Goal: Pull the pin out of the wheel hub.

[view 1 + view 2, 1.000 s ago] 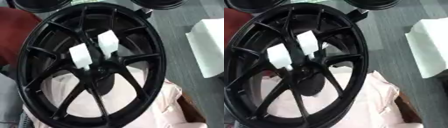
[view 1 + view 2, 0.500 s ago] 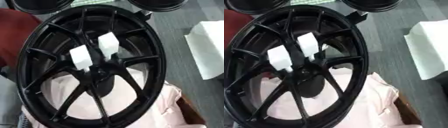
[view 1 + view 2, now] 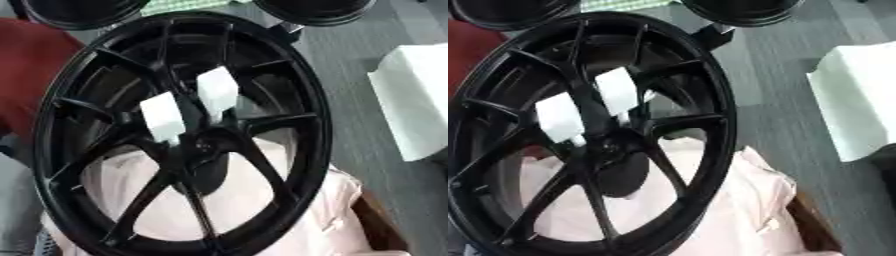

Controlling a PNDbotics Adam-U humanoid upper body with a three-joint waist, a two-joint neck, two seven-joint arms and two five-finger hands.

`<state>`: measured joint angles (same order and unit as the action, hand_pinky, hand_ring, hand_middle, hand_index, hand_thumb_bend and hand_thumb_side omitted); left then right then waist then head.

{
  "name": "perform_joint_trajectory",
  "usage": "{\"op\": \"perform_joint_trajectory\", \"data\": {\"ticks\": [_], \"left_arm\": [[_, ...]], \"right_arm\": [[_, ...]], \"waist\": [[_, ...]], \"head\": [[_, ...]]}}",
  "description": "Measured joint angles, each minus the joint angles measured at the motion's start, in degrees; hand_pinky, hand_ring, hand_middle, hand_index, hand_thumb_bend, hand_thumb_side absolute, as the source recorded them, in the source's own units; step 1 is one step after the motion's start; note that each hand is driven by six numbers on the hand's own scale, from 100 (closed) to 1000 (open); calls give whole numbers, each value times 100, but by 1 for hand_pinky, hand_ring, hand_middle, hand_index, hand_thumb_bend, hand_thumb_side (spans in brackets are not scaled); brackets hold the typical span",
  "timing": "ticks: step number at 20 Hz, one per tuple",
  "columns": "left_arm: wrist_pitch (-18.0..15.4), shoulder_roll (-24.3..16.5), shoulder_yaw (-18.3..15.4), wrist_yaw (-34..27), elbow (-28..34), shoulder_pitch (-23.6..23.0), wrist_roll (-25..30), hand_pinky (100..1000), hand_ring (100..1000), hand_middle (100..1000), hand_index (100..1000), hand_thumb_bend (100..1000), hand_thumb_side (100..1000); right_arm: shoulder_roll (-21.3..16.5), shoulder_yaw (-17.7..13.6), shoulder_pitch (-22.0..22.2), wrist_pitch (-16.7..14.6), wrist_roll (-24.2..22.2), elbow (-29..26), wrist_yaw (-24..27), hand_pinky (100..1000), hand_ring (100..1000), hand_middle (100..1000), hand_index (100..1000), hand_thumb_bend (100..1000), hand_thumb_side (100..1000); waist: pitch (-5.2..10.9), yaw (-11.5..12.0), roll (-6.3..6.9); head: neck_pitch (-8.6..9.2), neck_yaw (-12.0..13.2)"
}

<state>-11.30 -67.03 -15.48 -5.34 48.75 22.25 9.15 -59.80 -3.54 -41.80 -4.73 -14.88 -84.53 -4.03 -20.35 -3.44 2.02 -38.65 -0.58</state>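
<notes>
The black wheel (image 3: 179, 135) fills most of what can be seen, tilted on its edge so that its spoked face looks up toward the robot's head, with the hub (image 3: 199, 145) a little below the wheel's middle. Two white blocks stick up from the spokes just above the hub: one (image 3: 163, 117) on the left and lower, the other (image 3: 218, 93) to its right and higher, with a dark spoke running between them. Whether either of these is the pin I cannot tell, and no separate pin can be made out at the hub itself. Neither robot hand shows in either view, so nothing can be said of how their fingers stand. Behind the lower half of the wheel, seen through the gaps between the spokes, lies a pale pink cloth (image 3: 737, 210), which spreads out past the rim toward the bottom right. The wheel is above a grey carpeted floor (image 3: 350, 75). To the right, well apart from the rim, lies a white slab (image 3: 855, 97). Two more dark round wheels show at the top edge, one (image 3: 83, 10) at the left and one (image 3: 315, 9) at the right, and a dark red thing (image 3: 31, 70) lies at the left edge.
</notes>
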Motion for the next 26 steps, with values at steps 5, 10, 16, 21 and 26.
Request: {"op": "perform_joint_trajectory", "data": {"ticks": [5, 10, 16, 21, 26], "left_arm": [[-77, 0, -1, -28, 0, 0, 12, 849, 833, 795, 860, 563, 893], [-124, 1, -5, -152, 0, 0, -72, 837, 821, 781, 848, 491, 888], [-153, 37, -13, -311, 1, -1, -179, 832, 815, 773, 840, 475, 885], [-171, 53, -47, -524, 1, 0, -335, 805, 771, 730, 787, 243, 899], [-104, 144, -132, -1521, 36, 36, -884, 791, 747, 705, 755, 165, 901]], "right_arm": [[0, 1, -4, 0, -2, 0, 1, 833, 736, 650, 714, 100, 495], [1, 2, -6, 3, -6, 0, 1, 833, 736, 650, 715, 100, 495], [1, 2, -8, 3, -6, 0, 1, 833, 736, 650, 714, 100, 494], [1, 2, -8, 4, -7, 0, 1, 833, 735, 650, 714, 100, 493], [1, 1, -8, -1, -1, 0, 1, 832, 736, 650, 715, 100, 491]], "waist": [[0, 4, 3], [0, -2, 3], [0, -11, 1], [0, -13, 4], [0, -41, -1]], "head": [[0, 0], [0, -1], [0, -7], [0, -7], [0, -7]]}}
